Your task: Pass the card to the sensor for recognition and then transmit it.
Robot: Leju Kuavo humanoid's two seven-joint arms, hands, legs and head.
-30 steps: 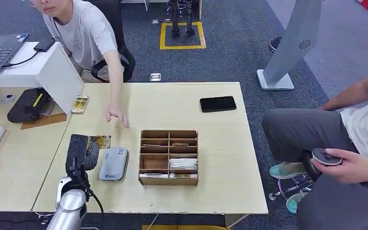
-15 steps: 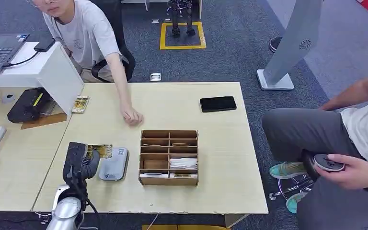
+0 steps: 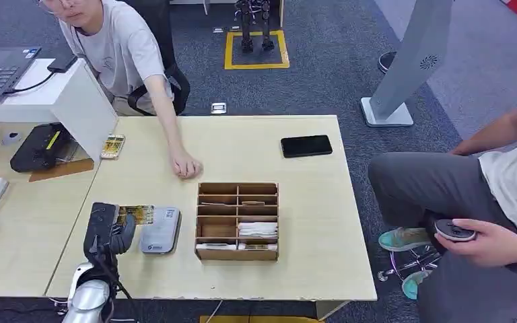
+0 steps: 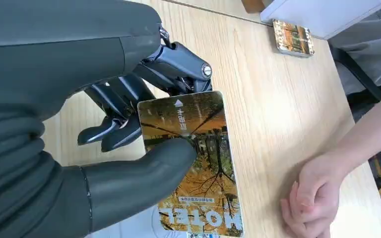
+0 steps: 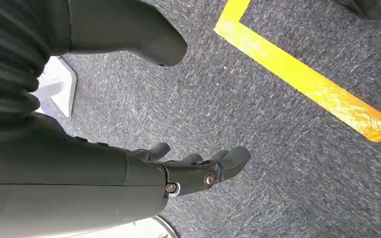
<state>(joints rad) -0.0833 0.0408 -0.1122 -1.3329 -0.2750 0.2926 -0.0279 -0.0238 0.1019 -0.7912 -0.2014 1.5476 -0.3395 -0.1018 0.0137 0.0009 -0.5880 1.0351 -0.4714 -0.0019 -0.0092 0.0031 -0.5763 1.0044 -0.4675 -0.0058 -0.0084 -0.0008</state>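
Card [image 4: 193,163] pinched in the left hand [image 3: 108,231].
Thumb on its face, fingers [image 4: 124,106] behind; it juts over the grey sensor [image 3: 159,230]. Right hand [image 5: 178,171] hangs slack, holding nothing.

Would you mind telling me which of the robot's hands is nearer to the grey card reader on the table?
Left. The left hand holds the card right beside the grey card reader; the right hand hangs open over the carpet, away from the table.

Left hand [image 3: 108,231] holds card [image 3: 136,214] just over grey sensor [image 3: 159,230], beside wooden organizer [image 3: 237,221] on table [image 3: 309,222].
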